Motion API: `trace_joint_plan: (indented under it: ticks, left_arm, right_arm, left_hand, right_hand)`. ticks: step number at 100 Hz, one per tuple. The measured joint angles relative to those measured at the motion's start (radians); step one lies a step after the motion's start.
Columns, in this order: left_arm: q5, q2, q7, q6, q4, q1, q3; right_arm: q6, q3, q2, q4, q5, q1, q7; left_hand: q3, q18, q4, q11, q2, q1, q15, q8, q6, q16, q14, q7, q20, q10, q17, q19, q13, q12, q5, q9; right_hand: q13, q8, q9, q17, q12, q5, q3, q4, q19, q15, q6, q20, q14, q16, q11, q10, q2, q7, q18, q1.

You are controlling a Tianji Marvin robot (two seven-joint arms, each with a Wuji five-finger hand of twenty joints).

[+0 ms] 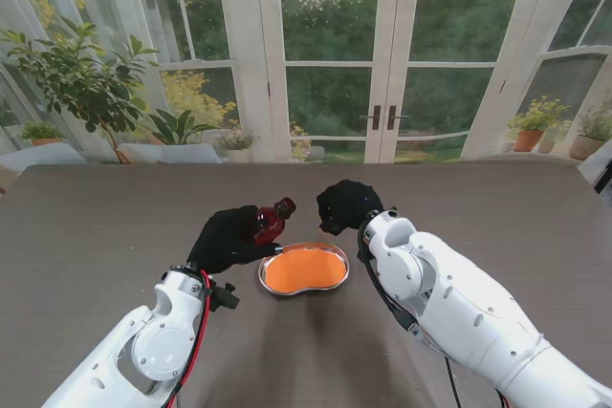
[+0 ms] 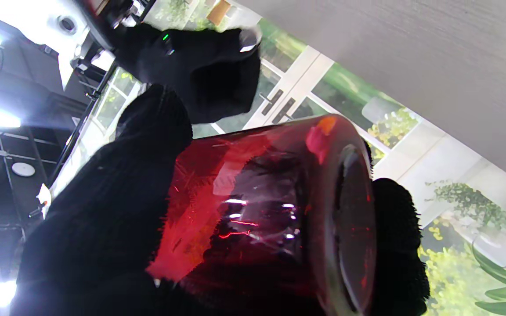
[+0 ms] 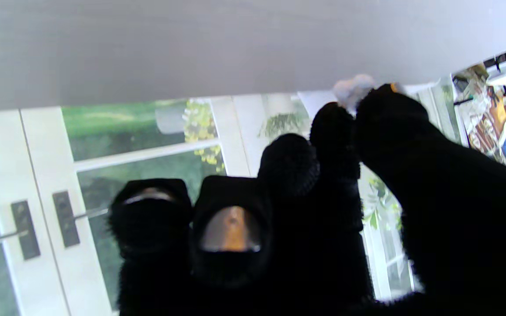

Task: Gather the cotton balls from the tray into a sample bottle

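My left hand (image 1: 229, 238), in a black glove, is shut on a dark red sample bottle (image 1: 271, 223) and holds it tilted above the table, its mouth toward my right hand. The left wrist view shows the bottle's base (image 2: 345, 228) close up between my fingers (image 2: 103, 210). My right hand (image 1: 347, 206) hovers just right of the bottle's mouth, pinching a small white cotton ball (image 3: 352, 90) between thumb and forefinger. The kidney-shaped metal tray (image 1: 304, 268) with a flat orange layer inside lies on the table nearer to me than both hands. No cotton balls show in it.
The brown table (image 1: 497, 207) stretches wide on both sides of the tray. Behind it stand glass doors and potted plants (image 1: 81, 83).
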Motion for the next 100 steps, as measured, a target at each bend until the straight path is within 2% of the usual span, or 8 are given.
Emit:
trace_joint_plan:
  ticks: [18, 42, 85, 100]
  left_arm:
    - [-0.008, -0.002, 0.001, 0.008, 0.019, -0.017, 0.015]
    - [-0.020, -0.006, 0.011, 0.019, 0.047, -0.042, 0.043]
    - [-0.055, -0.027, 0.061, 0.019, 0.091, -0.077, 0.087]
    - [-0.063, -0.033, 0.071, 0.015, 0.107, -0.091, 0.101]
  right_arm:
    - [0.016, 0.084, 0.015, -0.121, -0.019, -0.050, 0.013]
    - [0.017, 0.160, 0.023, -0.241, -0.028, -0.100, 0.015]
    - [0.022, 0.225, 0.022, -0.367, 0.005, -0.147, 0.002]
    - [0.021, 0.239, 0.021, -0.401, 0.044, -0.162, 0.003]
  left_hand:
    - [0.000, 0.000, 0.000, 0.000, 0.000, 0.000, 0.000, 0.000, 0.000, 0.000, 0.000, 0.000, 0.000, 0.000, 0.000, 0.000, 0.000, 0.000, 0.000, 0.000]
    - [0.000, 0.000, 0.000, 0.000, 0.000, 0.000, 0.000, 0.000, 0.000, 0.000, 0.000, 0.000, 0.000, 0.000, 0.000, 0.000, 0.000, 0.000, 0.000, 0.000]
    - [0.000, 0.000, 0.000, 0.000, 0.000, 0.000, 0.000, 0.000, 0.000, 0.000, 0.000, 0.000, 0.000, 0.000, 0.000, 0.000, 0.000, 0.000, 0.000, 0.000]
    - [0.000, 0.000, 0.000, 0.000, 0.000, 0.000, 0.000, 0.000, 0.000, 0.000, 0.000, 0.000, 0.000, 0.000, 0.000, 0.000, 0.000, 0.000, 0.000, 0.000]
  right_hand:
    - [0.000, 0.001, 0.000, 0.000, 0.000, 0.000, 0.000, 0.000, 0.000, 0.000, 0.004, 0.000, 0.001, 0.000, 0.000, 0.002, 0.002, 0.000, 0.000, 0.000]
    - [0.000, 0.002, 0.000, 0.000, 0.000, 0.000, 0.000, 0.000, 0.000, 0.000, 0.006, 0.000, 0.002, 0.000, 0.000, 0.003, 0.012, 0.000, 0.000, 0.011]
    - [0.000, 0.005, 0.000, 0.000, 0.000, 0.000, 0.000, 0.000, 0.000, 0.000, 0.007, 0.000, 0.003, 0.000, 0.000, 0.004, 0.025, 0.000, 0.000, 0.011]
    - [0.000, 0.013, 0.000, 0.000, 0.000, 0.000, 0.000, 0.003, 0.000, 0.000, 0.008, 0.000, 0.004, 0.000, 0.000, 0.005, 0.034, 0.000, 0.000, 0.011]
